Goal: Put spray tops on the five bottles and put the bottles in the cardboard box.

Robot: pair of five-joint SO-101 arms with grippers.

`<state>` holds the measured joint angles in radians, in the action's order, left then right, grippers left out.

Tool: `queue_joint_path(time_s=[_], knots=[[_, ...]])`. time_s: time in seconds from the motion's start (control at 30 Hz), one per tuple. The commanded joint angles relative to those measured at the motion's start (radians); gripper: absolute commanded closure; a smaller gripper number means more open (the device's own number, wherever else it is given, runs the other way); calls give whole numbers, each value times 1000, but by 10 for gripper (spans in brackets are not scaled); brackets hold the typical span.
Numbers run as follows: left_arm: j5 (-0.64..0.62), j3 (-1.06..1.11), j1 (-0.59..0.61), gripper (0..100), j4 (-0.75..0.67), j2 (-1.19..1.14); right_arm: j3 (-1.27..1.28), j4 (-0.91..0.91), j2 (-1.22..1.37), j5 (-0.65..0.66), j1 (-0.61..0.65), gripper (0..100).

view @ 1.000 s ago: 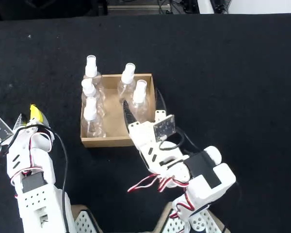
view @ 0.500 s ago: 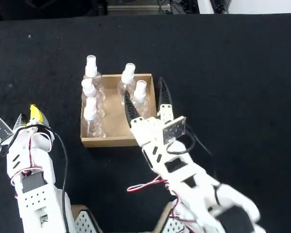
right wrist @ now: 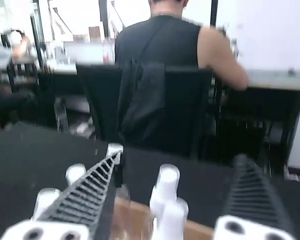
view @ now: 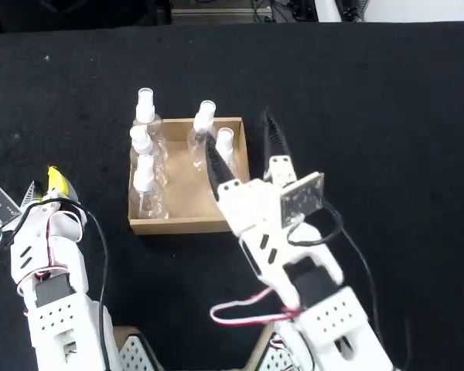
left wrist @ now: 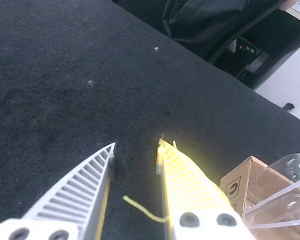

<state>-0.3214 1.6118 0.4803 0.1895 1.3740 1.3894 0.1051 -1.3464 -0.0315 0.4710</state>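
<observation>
Near left, the left gripper (left wrist: 135, 150) hovers over bare table, fingers slightly parted, holding nothing. To the right of it sits the cardboard box (view: 174, 225), and all five bottles (view: 145, 189) stand inside with spray tops (view: 205, 116) on. The right gripper (view: 240, 133) is spread wide and empty, straddling the box's right wall and the nearest right-hand bottle (view: 225, 145).
</observation>
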Motion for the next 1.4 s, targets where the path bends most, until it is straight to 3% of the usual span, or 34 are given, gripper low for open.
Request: queue_joint_path(time_s=[0.0,0.03,0.1,0.2,0.43,0.5,0.67,0.87,1.07,1.17,1.37], knots=[[3,-4,7,884,-25,20,-48,186,-153,-5,-49,956],[3,-4,7,884,-23,20,-36,209,-186,-6,-77,997],[3,-4,5,884,-23,20,-4,249,-248,-6,-143,941],[2,-4,5,884,-21,20,58,324,-334,0,-244,989],[2,-4,4,908,-17,14,173,572,-535,0,-450,988],[3,-4,4,973,-17,12,193,628,-556,2,-473,988],[5,16,-7,970,-20,20,294,674,-547,2,-474,988],[130,22,-62,970,-17,21,294,807,-547,2,-539,987],[138,-5,-111,970,-12,21,294,1171,-547,2,-608,987],[146,-33,-110,970,106,23,294,1175,-549,0,-606,987],[299,-139,-48,970,512,92,294,1200,-549,2,-606,987]])
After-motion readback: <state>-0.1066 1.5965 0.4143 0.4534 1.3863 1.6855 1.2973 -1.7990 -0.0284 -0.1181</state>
